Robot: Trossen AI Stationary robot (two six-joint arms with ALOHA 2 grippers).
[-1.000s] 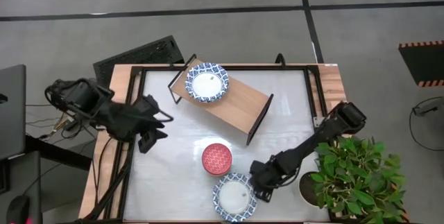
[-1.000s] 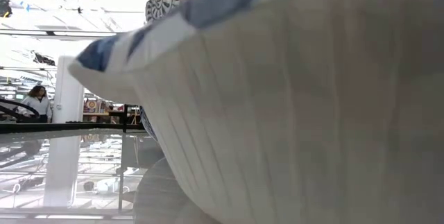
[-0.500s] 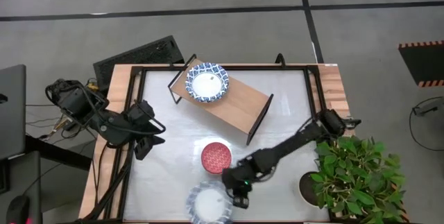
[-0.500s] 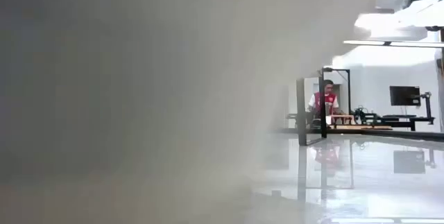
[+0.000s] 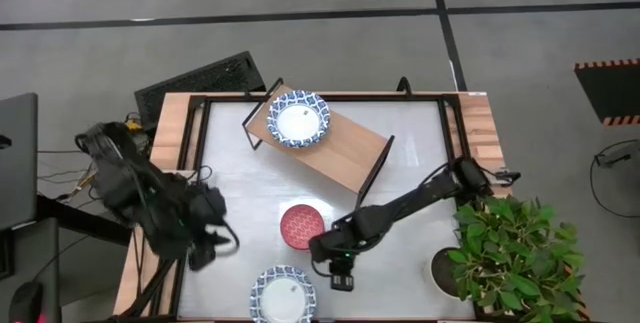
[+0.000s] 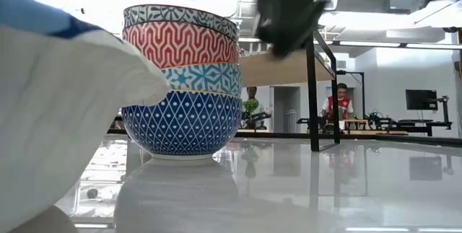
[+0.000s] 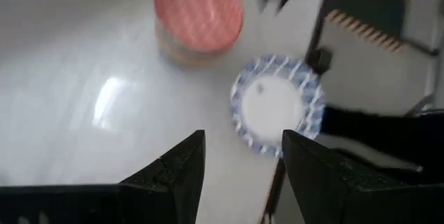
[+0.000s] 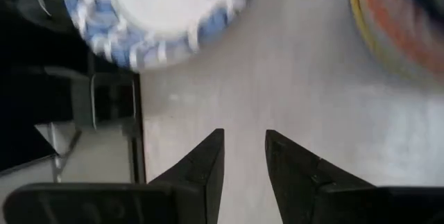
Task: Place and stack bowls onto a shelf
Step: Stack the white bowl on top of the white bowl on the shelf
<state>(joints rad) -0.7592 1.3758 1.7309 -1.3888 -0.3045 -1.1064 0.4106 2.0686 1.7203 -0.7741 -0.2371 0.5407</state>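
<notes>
A wide white bowl with a blue rim (image 5: 284, 298) sits at the table's near edge and fills the left of the low view (image 6: 58, 117). A stack of four bowls stands just beyond it; its side shows blue, teal, red and black-and-white patterned bands (image 6: 180, 81). Another blue-rimmed bowl (image 5: 298, 120) rests on the left end of the wooden shelf (image 5: 350, 153). My right gripper (image 5: 342, 281) (image 8: 244, 151) hovers open to the right of the white bowl (image 8: 152, 9), with nothing between its fingers. My left gripper (image 5: 205, 253) (image 7: 243, 161) is open at the table's left, pointing toward the bowls.
A potted plant (image 5: 510, 253) stands at the table's right near corner, close to my right arm. A dark keyboard (image 5: 205, 78) lies beyond the far left corner. A black frame (image 5: 195, 133) edges the tabletop. A person (image 6: 338, 107) is far back in the room.
My right gripper has swept toward the table's left along the near edge while rolling, and the white bowl has slid left with it to the near edge. The gripper now stands apart from the bowl. My left gripper has swung toward the near edge and come lower.
</notes>
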